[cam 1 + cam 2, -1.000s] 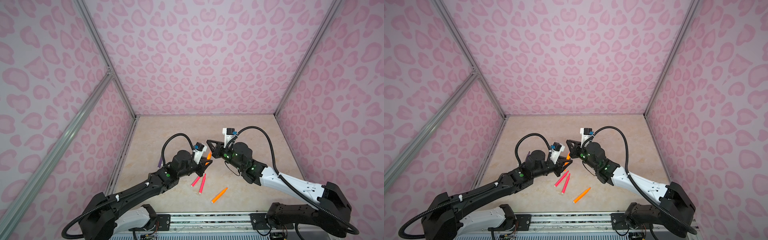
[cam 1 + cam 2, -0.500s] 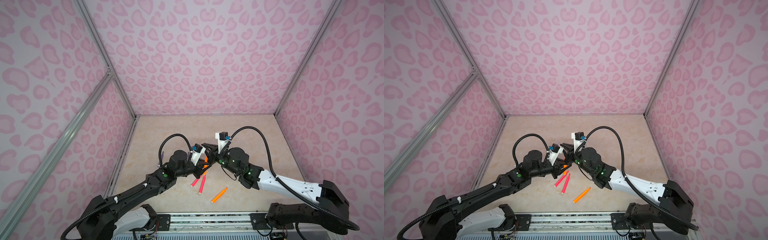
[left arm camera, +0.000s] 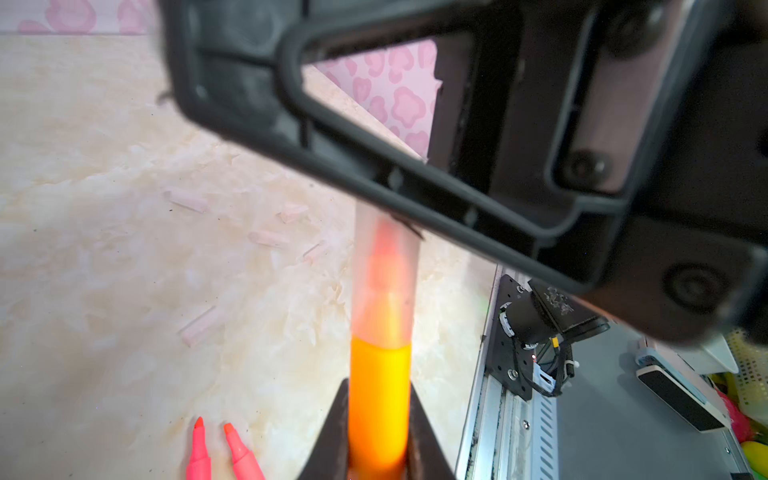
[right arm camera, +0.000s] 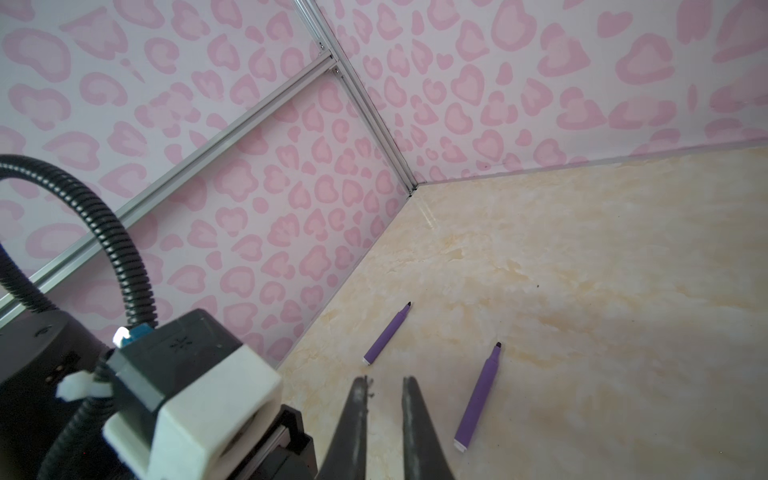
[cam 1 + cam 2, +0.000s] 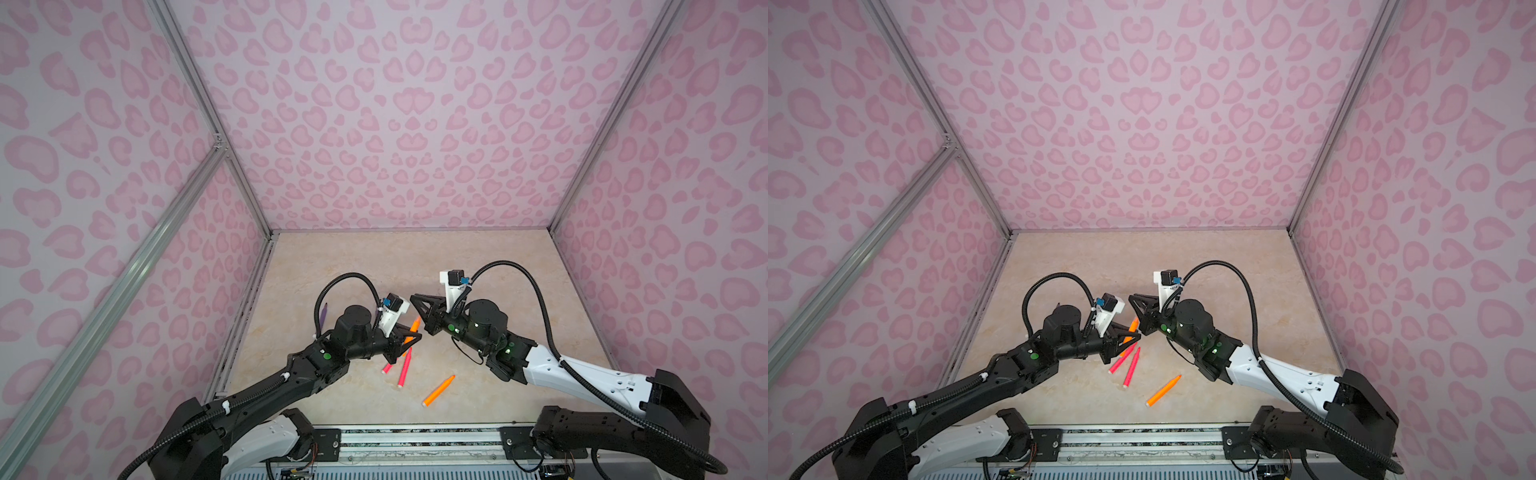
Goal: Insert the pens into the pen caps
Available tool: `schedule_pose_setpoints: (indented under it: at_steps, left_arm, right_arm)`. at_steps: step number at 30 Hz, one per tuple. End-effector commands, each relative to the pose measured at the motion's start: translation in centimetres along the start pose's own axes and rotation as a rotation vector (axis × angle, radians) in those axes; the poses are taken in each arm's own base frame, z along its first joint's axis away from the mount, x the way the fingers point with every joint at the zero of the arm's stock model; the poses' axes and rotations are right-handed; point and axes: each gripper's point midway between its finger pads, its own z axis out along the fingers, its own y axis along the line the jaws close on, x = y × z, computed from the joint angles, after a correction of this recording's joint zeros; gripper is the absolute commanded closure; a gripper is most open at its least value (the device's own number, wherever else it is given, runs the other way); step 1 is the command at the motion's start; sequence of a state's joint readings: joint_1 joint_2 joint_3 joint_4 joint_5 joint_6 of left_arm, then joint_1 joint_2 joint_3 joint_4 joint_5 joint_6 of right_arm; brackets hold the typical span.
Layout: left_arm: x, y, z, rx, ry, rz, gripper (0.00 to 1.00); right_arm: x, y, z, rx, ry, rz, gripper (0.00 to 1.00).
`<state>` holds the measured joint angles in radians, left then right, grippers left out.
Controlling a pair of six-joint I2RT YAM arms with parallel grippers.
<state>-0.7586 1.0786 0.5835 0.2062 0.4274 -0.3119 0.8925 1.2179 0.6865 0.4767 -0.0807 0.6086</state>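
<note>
Your left claw (image 3: 379, 388) is clamped on the orange pen (image 3: 380, 365), whose tip sits inside a clear pen cap (image 3: 384, 266). Your right claw (image 4: 385, 380) crosses that cap's far end, jaws drawn shut to a slit. Whether they grip it, I can't tell. Frontward, two pink-red pens (image 5: 405, 368) lie side by side, with a second orange pen (image 5: 438, 390) nearer the bench's front edge and purple pens (image 4: 387, 332) by its left edge. Spare caps (image 3: 185, 200) lie scattered.
</note>
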Motion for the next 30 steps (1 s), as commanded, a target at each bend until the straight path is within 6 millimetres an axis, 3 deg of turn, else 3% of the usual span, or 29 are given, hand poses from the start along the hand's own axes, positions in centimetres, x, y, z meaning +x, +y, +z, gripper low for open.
schedule_pose_setpoints:
  at_steps: [1, 6, 12, 18, 30]
  left_arm:
    - [-5.0, 1.9, -0.8, -0.125, -0.203, 0.001, 0.96]
    - [-4.9, 2.6, -0.8, -0.152, -0.200, -0.010, 0.96]
    - [-5.1, 4.1, -1.8, -0.235, -0.218, -0.034, 0.96]
    - [-5.2, 5.0, -2.3, -0.291, -0.228, -0.034, 0.96]
    - [-5.3, 5.3, -2.9, -0.264, -0.261, -0.075, 0.96]
  right_arm:
    - [5.3, -1.5, 0.0, 0.048, 0.189, 0.035, 1.00]
    - [6.5, -0.5, 0.4, 0.055, 0.210, 0.027, 1.00]
    - [9.0, -2.2, -0.2, 0.155, 0.275, 0.020, 1.00]
    - [11.5, -2.6, 0.0, 0.273, 0.342, -0.023, 1.00]
    - [11.5, -2.1, -0.2, 0.263, 0.283, 0.009, 1.00]
